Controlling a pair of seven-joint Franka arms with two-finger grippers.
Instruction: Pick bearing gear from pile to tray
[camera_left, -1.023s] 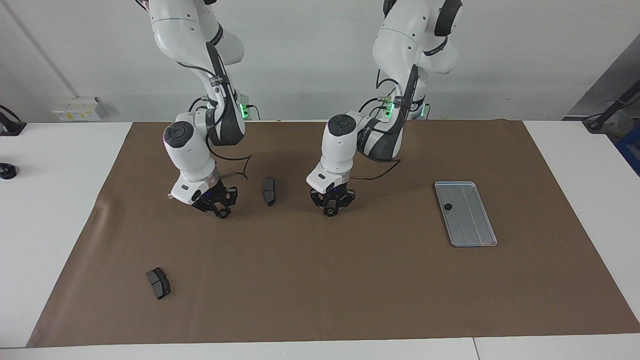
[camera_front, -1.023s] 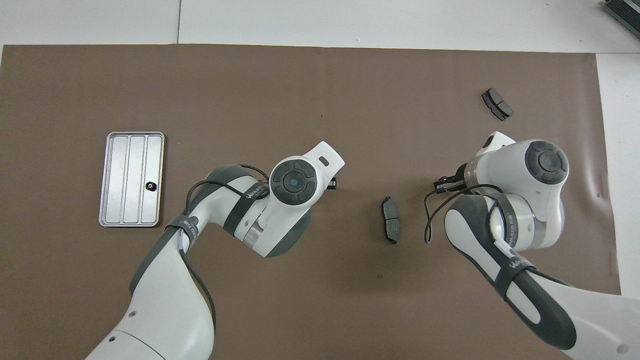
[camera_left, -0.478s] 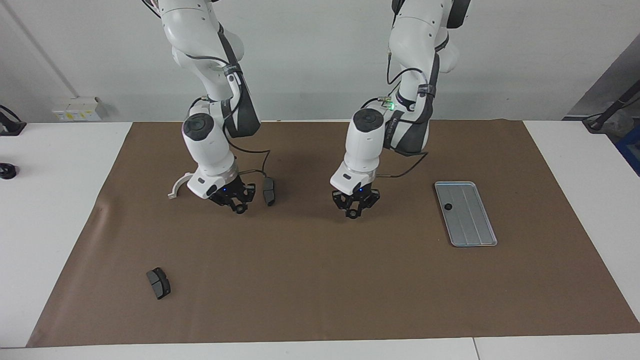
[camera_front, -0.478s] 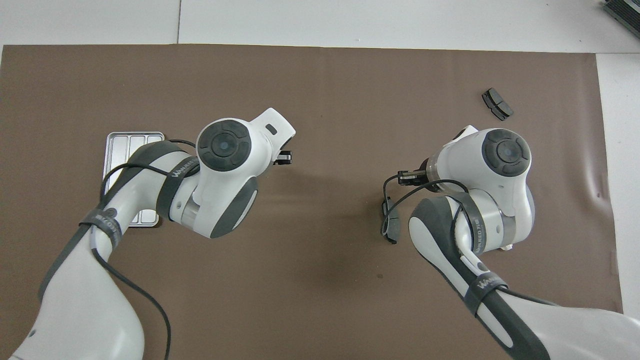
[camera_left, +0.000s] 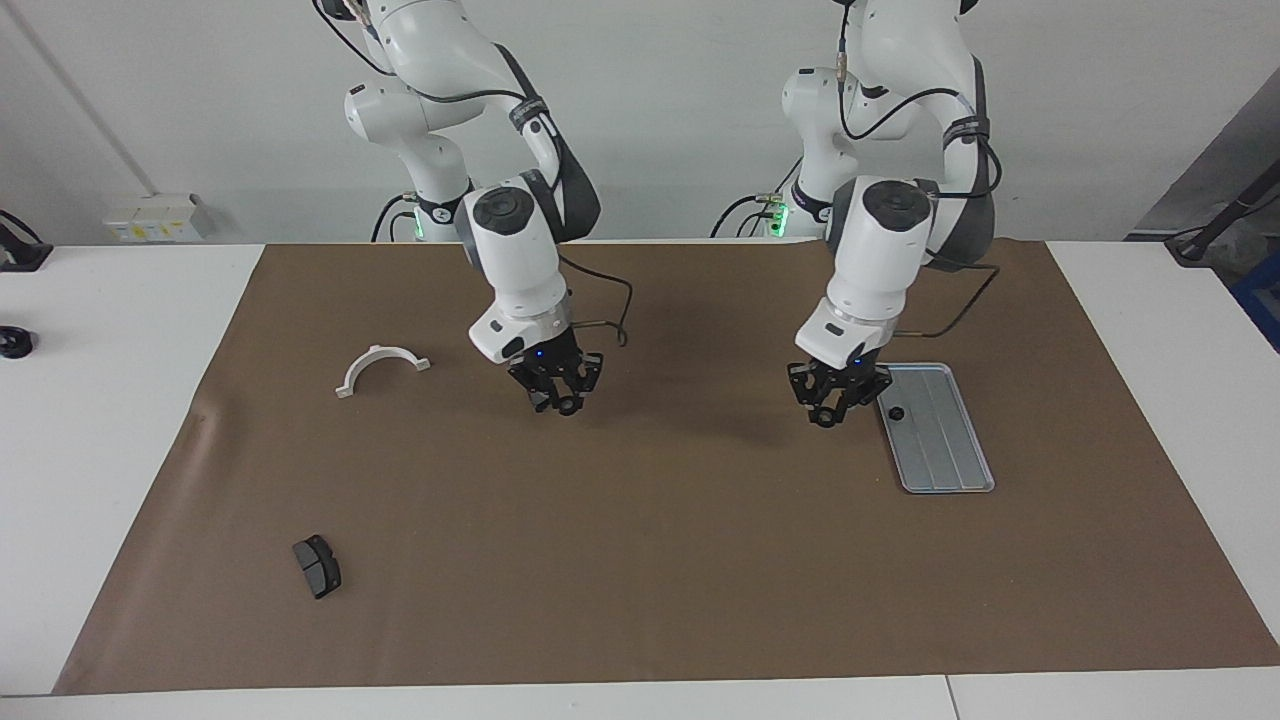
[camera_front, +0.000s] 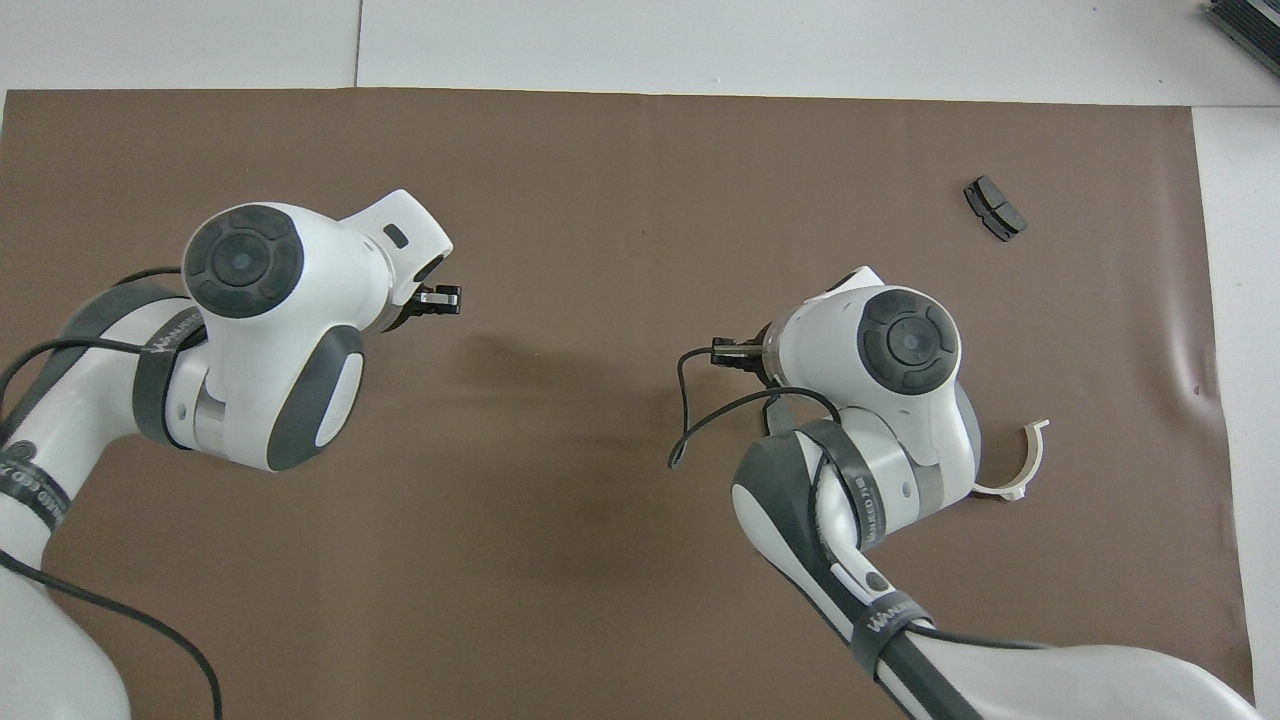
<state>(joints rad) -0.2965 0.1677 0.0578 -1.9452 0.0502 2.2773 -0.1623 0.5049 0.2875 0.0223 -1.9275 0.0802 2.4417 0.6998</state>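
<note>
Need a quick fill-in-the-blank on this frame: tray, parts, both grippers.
1. The tray holds ___ gear.
2. The left gripper hangs by the rim of the ___.
3. Compared with the pad, the bracket lies ___ to the robots.
4. The right gripper hangs over the brown ___.
Missing words: one; tray; nearer; mat.

Two white arms over brown mat (camera_front: 620, 600), white half-ring bracket (camera_front: 1025, 465), dark pad (camera_front: 994, 208)
</note>
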